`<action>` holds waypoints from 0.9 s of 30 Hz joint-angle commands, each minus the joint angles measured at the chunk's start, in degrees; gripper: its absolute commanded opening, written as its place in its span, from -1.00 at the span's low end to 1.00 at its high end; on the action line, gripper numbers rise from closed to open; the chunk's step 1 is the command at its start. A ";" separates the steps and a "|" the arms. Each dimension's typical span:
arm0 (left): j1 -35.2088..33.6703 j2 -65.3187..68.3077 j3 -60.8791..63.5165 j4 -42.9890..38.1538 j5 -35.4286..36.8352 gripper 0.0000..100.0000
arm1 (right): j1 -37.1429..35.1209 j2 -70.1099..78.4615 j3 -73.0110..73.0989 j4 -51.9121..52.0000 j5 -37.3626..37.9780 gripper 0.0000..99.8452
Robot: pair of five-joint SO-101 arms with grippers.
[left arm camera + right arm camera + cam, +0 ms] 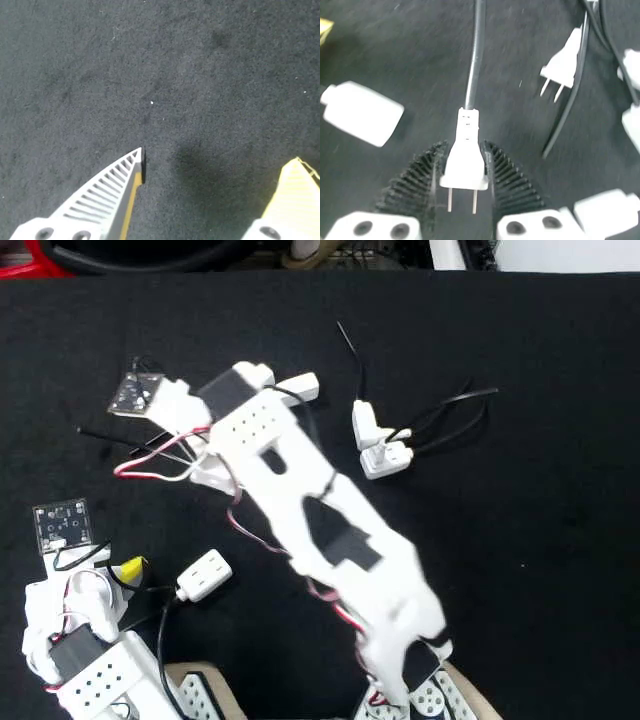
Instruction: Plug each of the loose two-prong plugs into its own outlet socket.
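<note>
A white two-prong plug [465, 167] is clamped in the right gripper [464, 146], with its prongs bare and pointed back toward the wrist and its black cord [476, 55] run straight away. A second plug [561, 64] is laid flat farther off, prongs free. A white socket [204, 575] is laid slots up with nothing plugged in. Two more white corded pieces [378, 445] are seen touching; whether they are plugs or sockets cannot be told.

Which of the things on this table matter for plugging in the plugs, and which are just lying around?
For the job:
- the held plug, in the shut right gripper
- a loose plug lying on the table
- an outlet socket
- the open left gripper, over bare cloth

Just lying about:
- a red object beyond the black table
</note>
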 commanded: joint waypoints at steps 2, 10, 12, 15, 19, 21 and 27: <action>-0.04 -0.26 1.10 -0.26 -0.62 -0.19 | 3.08 -24.48 21.67 1.49 -1.76 -0.98; 2.42 -0.53 1.10 0.18 -0.79 -0.19 | 10.29 -47.60 60.09 -12.13 -2.99 -0.98; 2.42 -0.53 1.10 0.18 -0.79 -0.19 | 10.64 -51.47 71.25 -20.22 -2.99 -0.98; 2.42 -0.53 1.10 0.18 -0.79 -0.19 | 10.55 -54.20 84.70 -32.88 -3.16 -0.98; 2.42 -0.53 1.10 0.18 -0.79 -0.19 | 10.55 -51.74 91.38 -42.81 -3.52 -0.98; 2.42 -0.44 1.10 0.18 -0.79 -0.19 | 9.85 -48.75 90.68 -44.31 -3.52 -0.97; 1.98 -0.35 1.10 0.18 -0.79 -0.19 | 5.54 -37.58 83.12 -44.13 -3.52 -0.66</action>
